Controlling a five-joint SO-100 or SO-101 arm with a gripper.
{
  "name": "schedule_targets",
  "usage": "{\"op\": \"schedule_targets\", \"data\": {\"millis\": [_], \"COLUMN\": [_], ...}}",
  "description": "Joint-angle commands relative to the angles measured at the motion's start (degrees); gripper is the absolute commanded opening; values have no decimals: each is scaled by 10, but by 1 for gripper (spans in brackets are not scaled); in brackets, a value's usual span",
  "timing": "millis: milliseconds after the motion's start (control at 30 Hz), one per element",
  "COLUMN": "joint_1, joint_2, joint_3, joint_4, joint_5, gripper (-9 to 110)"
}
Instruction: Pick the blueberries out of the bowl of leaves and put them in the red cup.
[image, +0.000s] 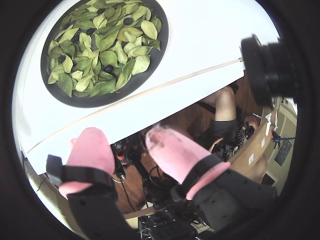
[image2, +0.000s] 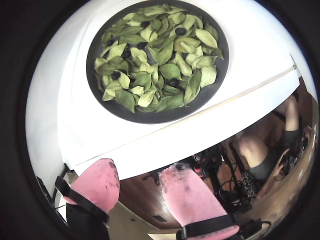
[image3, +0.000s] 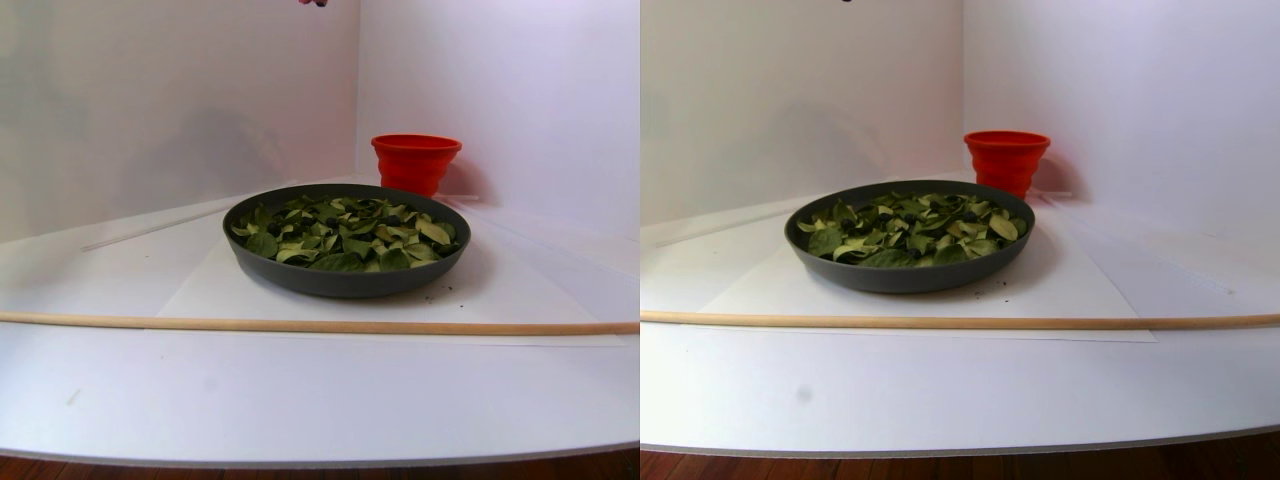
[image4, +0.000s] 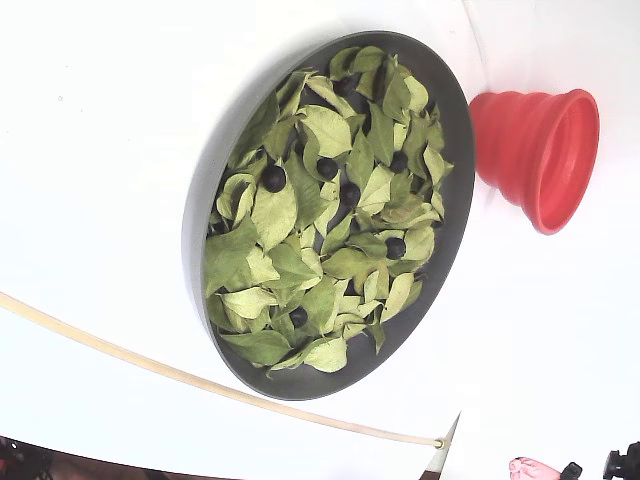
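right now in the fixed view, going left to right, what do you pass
wooden stick → bowl with leaves and blueberries → red cup

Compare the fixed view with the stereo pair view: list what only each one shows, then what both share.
Only the fixed view: individual blueberries lying among the leaves, and a pink fingertip at the bottom edge.

Only the stereo pair view: the white back walls and the red cup standing upright behind the bowl.

Both: the dark bowl of green leaves, the cup, the table's front edge, and the thin wooden rod.
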Motion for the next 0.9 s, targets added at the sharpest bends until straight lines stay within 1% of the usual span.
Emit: {"op": "schedule_targets", "data": {"millis": [0,233,867], "joint_1": [2,12,25], "joint_2": [-10,-64,-181], "joint_3": [-3,23,58], "joint_4": [-26,-104,-238], "joint_5": [-12,-40,-66], "gripper": [16,16,16]}}
